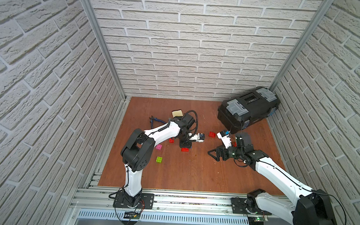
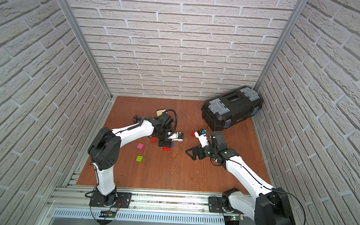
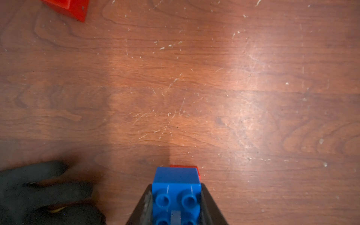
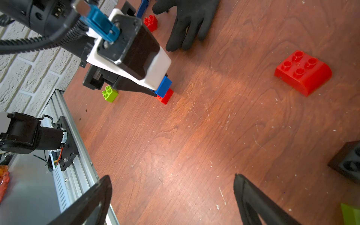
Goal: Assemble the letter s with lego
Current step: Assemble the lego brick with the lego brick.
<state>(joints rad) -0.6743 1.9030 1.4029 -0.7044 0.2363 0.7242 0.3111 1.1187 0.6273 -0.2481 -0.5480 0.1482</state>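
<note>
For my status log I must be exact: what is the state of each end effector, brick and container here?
left end effector, shut on the blue brick
blue brick, gripped, just above the small red brick
right end effector, open and empty
toolbox, lid closed
curved red brick, loose, studs up
lime green brick, loose, studs up
pink brick, loose
glove, lying flat

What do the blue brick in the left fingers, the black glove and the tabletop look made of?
The blue brick looks like hard moulded plastic, glossy, with crisp studs and highlights. The black glove looks soft and matte, likely rubber-coated fabric; it lies limp. The tabletop is wood or wood-look laminate: grain, fine scratches, slight sheen.
</note>
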